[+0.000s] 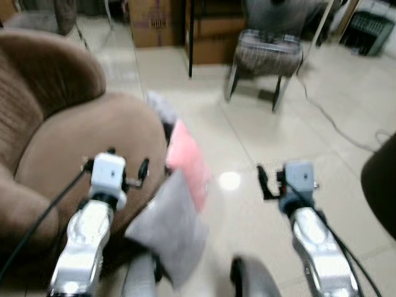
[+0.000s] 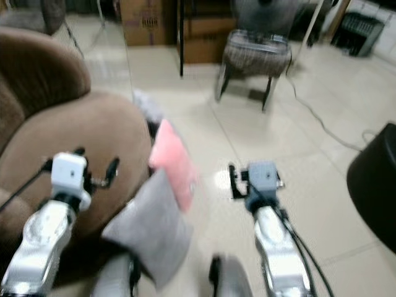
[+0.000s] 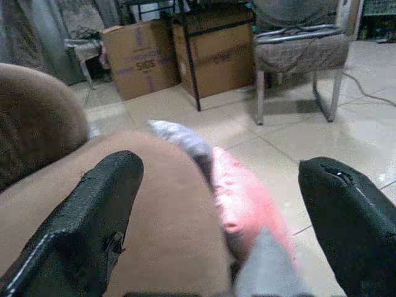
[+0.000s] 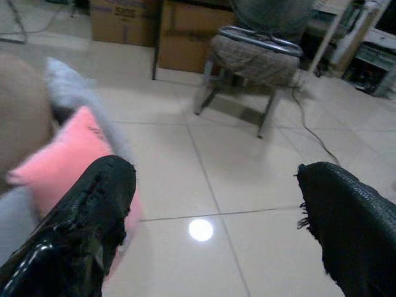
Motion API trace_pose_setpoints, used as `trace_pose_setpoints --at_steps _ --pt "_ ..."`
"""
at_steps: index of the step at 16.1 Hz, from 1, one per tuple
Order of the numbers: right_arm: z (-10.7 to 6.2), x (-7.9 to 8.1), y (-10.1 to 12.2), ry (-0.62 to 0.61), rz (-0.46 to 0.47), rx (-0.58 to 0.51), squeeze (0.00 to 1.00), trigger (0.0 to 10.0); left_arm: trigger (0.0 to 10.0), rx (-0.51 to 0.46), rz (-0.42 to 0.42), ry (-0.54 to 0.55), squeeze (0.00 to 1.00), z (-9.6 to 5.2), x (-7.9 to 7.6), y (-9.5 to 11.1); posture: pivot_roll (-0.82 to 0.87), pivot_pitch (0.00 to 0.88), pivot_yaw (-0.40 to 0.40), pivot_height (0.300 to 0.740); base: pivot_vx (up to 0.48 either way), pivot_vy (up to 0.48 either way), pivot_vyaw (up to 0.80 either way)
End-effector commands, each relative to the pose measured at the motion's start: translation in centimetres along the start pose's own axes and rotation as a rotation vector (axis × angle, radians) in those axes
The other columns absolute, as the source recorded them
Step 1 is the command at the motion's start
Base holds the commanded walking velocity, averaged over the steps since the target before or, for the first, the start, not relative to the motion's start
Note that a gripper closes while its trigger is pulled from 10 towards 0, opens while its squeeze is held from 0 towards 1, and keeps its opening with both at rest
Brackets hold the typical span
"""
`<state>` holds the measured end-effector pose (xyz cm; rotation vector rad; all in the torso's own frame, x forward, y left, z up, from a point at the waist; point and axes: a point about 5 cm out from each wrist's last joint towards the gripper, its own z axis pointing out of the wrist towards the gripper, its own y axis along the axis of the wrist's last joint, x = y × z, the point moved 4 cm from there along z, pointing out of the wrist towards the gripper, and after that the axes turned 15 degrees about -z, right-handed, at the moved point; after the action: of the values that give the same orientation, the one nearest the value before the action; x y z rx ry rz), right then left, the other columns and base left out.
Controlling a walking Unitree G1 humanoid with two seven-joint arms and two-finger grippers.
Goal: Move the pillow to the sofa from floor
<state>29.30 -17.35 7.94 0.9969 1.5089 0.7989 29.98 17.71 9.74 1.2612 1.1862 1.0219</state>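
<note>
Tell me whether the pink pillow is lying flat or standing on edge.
Standing on edge. The pink pillow is propped on the floor against the front of the brown sofa, between two grey pillows, tilted rather than flat.

A pale, glossy tiled floor carries three pillows leaning against the front of the brown sofa: a grey pillow nearest, a pink pillow behind it, and a light grey one farthest. A metal-legged chair, cardboard boxes and a loose cable also rest on the tiles
</note>
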Motion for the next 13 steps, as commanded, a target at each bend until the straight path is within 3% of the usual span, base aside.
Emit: trace_pose_setpoints --at_steps 1,10,13 --pt "-0.1 -0.4 -0.1 -0.009 -0.001 0.003 0.00 10.0 10.0 0.001 0.011 -0.026 0.00 0.1 -0.6 0.1 0.01 0.000 -0.007 0.603 0.300 0.000 0.00" --pt "0.0 -0.2 -0.2 0.005 -0.001 0.003 0.00 10.0 10.0 0.058 0.043 -0.031 0.00 -0.1 -0.1 -1.0 0.01 0.000 -0.008 0.603 0.000 0.000 0.00" --pt "-0.1 -0.2 -0.2 0.010 0.001 0.005 0.00 10.0 10.0 0.055 0.032 -0.031 0.00 0.3 0.0 -0.8 0.01 0.000 -0.011 0.578 0.000 0.000 0.00"
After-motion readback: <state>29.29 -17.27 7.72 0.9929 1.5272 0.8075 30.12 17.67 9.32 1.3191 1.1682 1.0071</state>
